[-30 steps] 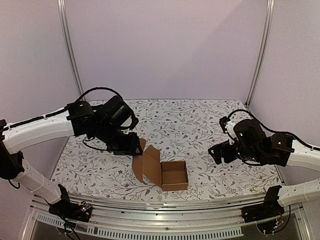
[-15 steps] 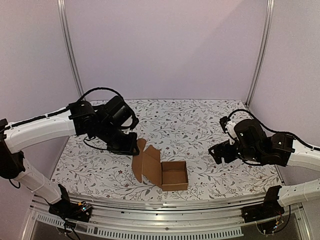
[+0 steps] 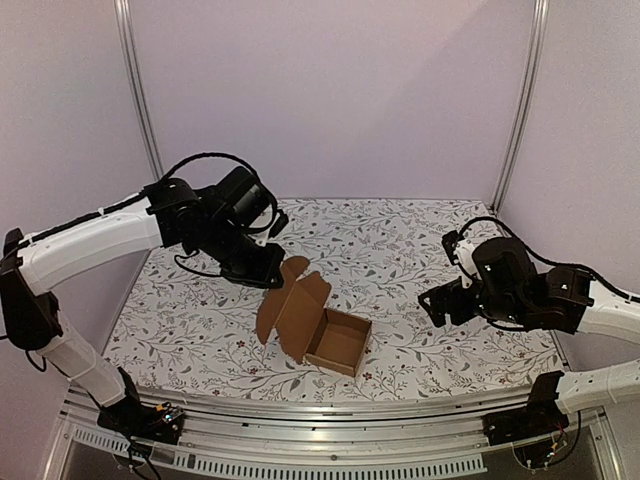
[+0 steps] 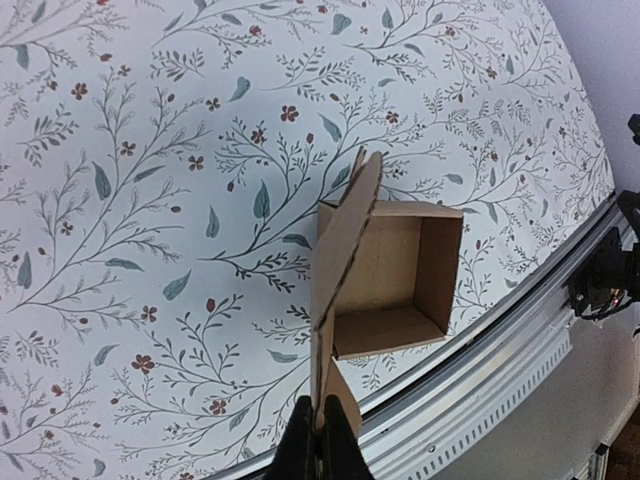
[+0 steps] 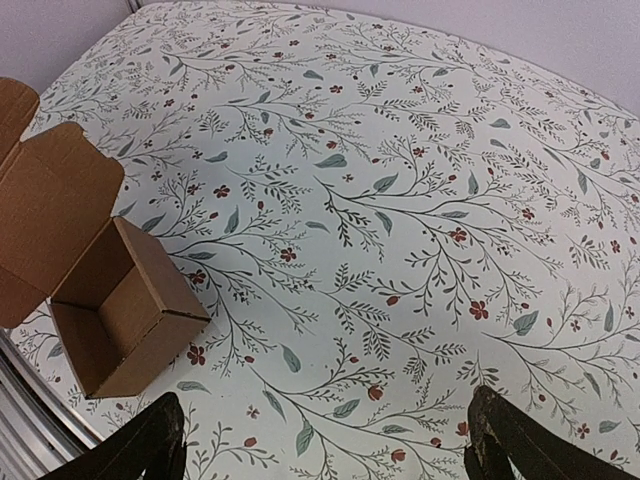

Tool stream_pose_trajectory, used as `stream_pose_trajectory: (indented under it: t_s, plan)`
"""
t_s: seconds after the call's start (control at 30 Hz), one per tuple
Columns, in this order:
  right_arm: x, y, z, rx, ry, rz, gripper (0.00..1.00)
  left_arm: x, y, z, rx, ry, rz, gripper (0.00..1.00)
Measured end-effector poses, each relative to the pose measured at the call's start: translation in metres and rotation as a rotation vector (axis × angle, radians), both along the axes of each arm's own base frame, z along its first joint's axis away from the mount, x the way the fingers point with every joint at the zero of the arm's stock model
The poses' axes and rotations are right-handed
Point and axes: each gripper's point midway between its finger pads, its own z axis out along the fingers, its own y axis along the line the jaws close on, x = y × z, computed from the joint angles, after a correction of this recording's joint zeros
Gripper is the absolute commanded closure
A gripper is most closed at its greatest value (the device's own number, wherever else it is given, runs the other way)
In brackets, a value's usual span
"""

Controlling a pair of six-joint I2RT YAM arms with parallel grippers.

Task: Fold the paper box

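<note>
Fingers (image 4: 299, 452) of the left gripper (image 3: 266, 277) have lifted the paper box (image 3: 337, 341) lid.

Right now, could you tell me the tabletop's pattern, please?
The tabletop is white with leafy sprigs and red flowers; right wrist view.

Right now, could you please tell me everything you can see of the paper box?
The paper box is plain brown cardboard: a small rectangular tray, open on top and empty, with its hinged lid raised and a flap at each end of the lid. Its base appears to rest on the floral table near the front edge, turned askew to that edge. The left gripper pinches the lid's free edge, and nothing else touches it.
</note>
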Motion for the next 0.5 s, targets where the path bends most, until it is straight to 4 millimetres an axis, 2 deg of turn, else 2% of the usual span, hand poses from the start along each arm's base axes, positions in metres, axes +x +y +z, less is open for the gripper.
stream_pose_trajectory:
  t_s: [0.2,0.5]
  plan:
    - [-0.001,0.0,0.001,-0.004,-0.002,0.011,0.03,0.019,-0.025,0.024,0.027,-0.068,-0.134,1.0]
    - [-0.002,0.005,-0.001,-0.027,0.004,0.051,0.07,0.038,-0.05,0.022,0.187,-0.165,-0.342,1.0]
